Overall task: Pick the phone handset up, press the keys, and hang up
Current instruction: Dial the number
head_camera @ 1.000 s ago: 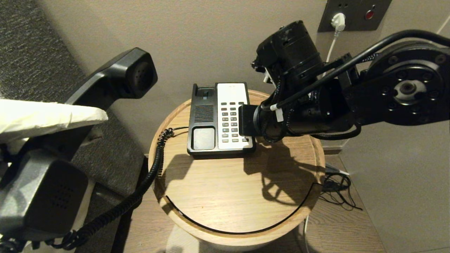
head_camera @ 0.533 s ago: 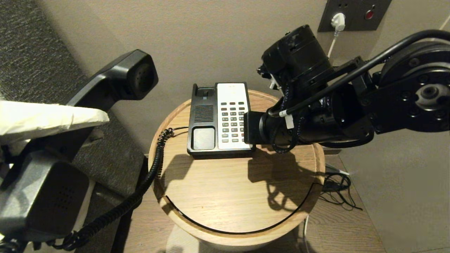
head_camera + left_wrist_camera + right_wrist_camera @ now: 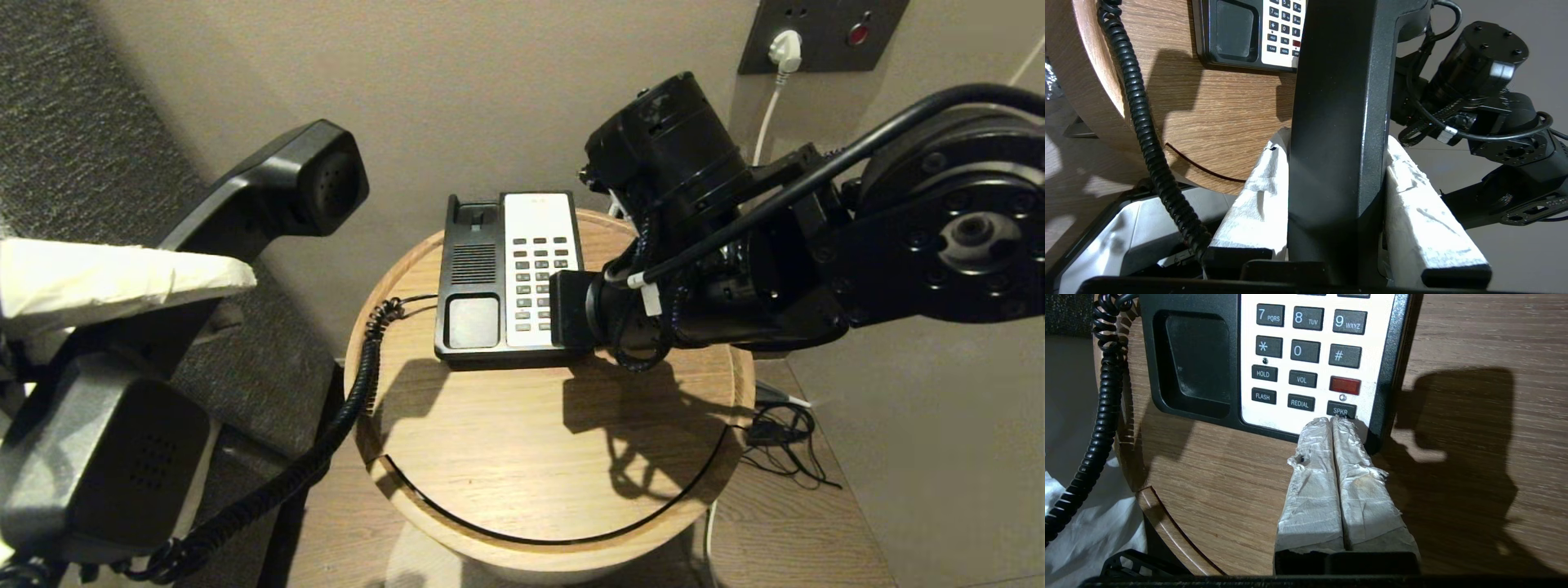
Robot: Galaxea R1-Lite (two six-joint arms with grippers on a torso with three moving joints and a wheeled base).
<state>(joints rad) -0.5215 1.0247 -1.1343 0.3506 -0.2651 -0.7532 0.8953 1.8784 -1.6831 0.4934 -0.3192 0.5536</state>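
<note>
Phone handset [image 3: 1337, 122] pinched in left tool [image 3: 1337, 192]; right tool [image 3: 1336, 421], fingers pressed together, at keys [image 3: 1306, 351]

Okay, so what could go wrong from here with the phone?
The right gripper, fingers shut, has its tips at the near edge of the keys, right by the bottom key. The tips look wider than one key, so a press might catch a neighbour or the phone's rim. The left gripper holds the handset off to the side; its coiled cord hangs over the table edge and could tug the phone.
</note>
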